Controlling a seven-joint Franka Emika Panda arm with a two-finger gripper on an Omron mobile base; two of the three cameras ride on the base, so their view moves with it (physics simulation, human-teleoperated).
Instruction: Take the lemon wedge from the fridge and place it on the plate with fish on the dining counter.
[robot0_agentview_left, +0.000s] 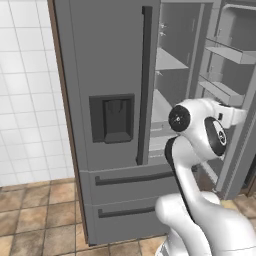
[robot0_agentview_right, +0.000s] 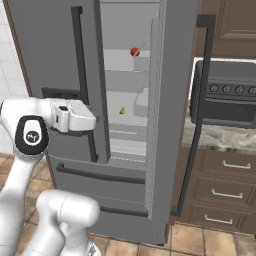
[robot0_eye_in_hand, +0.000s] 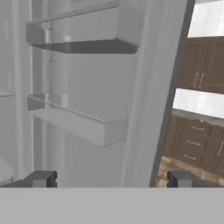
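One door of the fridge open, gripper spread wide, empty. Reach step: next swing toward the lemon wedge at 9 o'clock.

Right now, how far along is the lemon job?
Done: the fridge has its right door swung open. In hand: the gripper is open and empty, facing the door's inner bins. Left: the lemon wedge sits untouched on a shelf below the red-orange fruit; picking and plating remain.
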